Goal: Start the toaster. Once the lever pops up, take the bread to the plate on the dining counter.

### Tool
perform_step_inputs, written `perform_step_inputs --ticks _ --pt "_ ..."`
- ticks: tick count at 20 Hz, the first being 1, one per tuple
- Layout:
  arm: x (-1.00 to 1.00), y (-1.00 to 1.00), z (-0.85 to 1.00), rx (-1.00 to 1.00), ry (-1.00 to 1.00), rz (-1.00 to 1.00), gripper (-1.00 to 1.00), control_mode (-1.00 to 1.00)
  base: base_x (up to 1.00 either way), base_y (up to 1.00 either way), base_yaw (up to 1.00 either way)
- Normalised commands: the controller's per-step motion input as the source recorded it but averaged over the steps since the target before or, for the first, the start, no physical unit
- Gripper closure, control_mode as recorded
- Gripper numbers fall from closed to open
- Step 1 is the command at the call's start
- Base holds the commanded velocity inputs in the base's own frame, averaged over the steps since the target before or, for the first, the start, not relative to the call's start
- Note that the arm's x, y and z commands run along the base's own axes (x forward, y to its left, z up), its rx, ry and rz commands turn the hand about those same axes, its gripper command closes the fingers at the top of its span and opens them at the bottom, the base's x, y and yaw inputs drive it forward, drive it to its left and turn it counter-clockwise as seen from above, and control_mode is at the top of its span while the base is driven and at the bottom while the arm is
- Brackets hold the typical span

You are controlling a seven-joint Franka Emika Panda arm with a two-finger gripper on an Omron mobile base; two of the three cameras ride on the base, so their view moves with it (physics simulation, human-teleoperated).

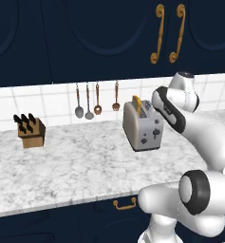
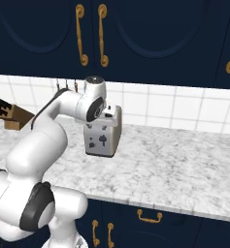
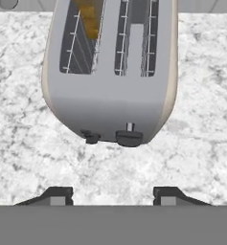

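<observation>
Toaster [image 1: 142, 126] sits on marble table [image 1: 76, 166] near tiled back wall, w/ control end facing robot. Bread [image 1: 136, 105] stands upright in one slot, sticking up above toaster top in left base view; in hand view it's in the left slot [image 3: 88, 19], other slot bare. Lever [image 3: 129, 138] and small dial [image 3: 91, 137] on the near end face, side by side. Gripper [image 3: 112, 196] hovers above table just in front of toaster's control end, fingers [image 3: 57, 195] apart, nothing between them, not touching toaster. Knife block [image 1: 31, 131] well off to left on table; utensils [image 1: 96, 100] hang on wall behind.
</observation>
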Motion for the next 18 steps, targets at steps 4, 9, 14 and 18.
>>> perform_step_inputs --ticks 4,9,14,18 --pt "0.50 -0.18 -0.30 0.00 -0.07 0.00 1.00 -1.00 0.00 0.00 0.00" --pt "0.12 -0.09 -0.41 -0.06 -0.11 0.00 1.00 -1.00 0.00 0.00 0.00" --pt "0.20 0.00 -0.07 -0.01 0.00 -0.01 1.00 -1.00 0.00 0.00 0.00" --pt "0.00 0.00 -0.30 0.00 0.00 0.00 1.00 -1.00 0.00 0.00 0.00"
